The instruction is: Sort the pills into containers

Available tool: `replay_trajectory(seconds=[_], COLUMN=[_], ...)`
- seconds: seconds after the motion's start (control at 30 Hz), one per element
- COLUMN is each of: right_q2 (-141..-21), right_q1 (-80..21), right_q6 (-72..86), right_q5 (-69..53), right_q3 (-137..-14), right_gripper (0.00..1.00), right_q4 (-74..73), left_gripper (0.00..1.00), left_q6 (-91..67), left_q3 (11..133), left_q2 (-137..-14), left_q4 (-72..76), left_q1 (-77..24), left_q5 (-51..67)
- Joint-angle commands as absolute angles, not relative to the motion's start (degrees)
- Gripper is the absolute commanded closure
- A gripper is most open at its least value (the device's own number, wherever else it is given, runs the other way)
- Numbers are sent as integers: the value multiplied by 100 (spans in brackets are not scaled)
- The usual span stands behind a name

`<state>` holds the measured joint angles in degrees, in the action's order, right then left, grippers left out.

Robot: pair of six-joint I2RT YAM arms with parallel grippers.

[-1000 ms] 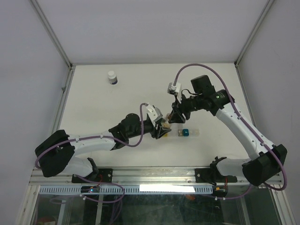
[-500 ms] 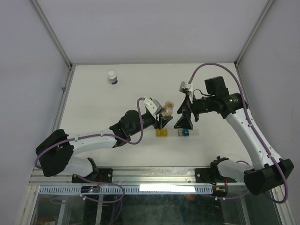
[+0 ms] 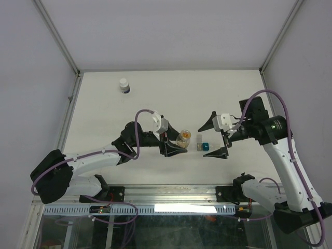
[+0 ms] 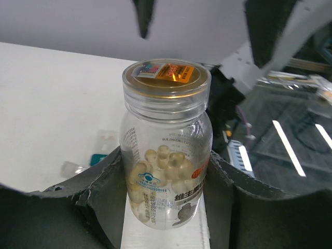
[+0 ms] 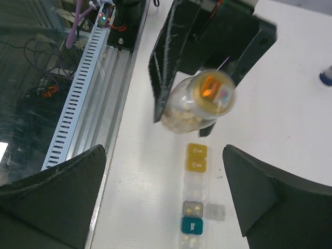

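Left jaws clamped on clear pill bottle [image 4: 166, 150]. Right jaws wide apart, empty. On tabletop [image 3: 104, 114], right wrist view: yellow container [image 5: 196, 156] at bottle's 6 o'clock, teal container [image 5: 192, 226] farther along same strip.

Top cam overhead behind bases, looks down on whole table [image 3: 104, 114]. L wrist cam close, side-on to pill bottle [image 4: 166, 150]; R wrist sees it and containers [image 5: 196, 163] from above.

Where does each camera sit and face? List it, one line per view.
Top external: overhead, looking down on the table; left arm, right arm show.
Left wrist: on the left gripper, facing its clamped pill bottle; fingers show.
Right wrist: on the open right gripper, looking down at the pill box; fingers show.
Shared: both wrist views show the bottle.
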<state>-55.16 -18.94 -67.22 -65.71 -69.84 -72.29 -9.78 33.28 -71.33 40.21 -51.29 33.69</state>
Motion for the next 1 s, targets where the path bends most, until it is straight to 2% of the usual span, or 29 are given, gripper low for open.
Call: replay_trajectory(seconds=[0.0, 0.3, 0.53, 0.77, 0.97], right_q2=[-6080, -6907, -6923, -6885, -6843], right_q1=[-2063, -2724, -2931, -2993, -3023], right_q6=[-7667, -6751, -6571, -6215, -6100], right_q5=[-7131, -6815, -6655, -6517, -6449], right_q3=[-7659, -8067, -7915, -7750, -7652], right_gripper=[4, 20, 27, 42, 46], right_q4=[-7734, -7488, -7360, -7152, -7113], left_gripper=[100, 100, 100, 100, 100], left_q6=[-1352, -775, -724, -741, -745], left_q3=[3406, 4012, 4144, 4201, 4184], left_q2=[-7302, -7565, -7798, -7795, -7698], left_q4=[4654, 3556, 3507, 3524, 3524], left_q1=[-5109, -5107, -5107, -5113, -5111], left_q5=[5202, 5476, 5482, 5464, 5434])
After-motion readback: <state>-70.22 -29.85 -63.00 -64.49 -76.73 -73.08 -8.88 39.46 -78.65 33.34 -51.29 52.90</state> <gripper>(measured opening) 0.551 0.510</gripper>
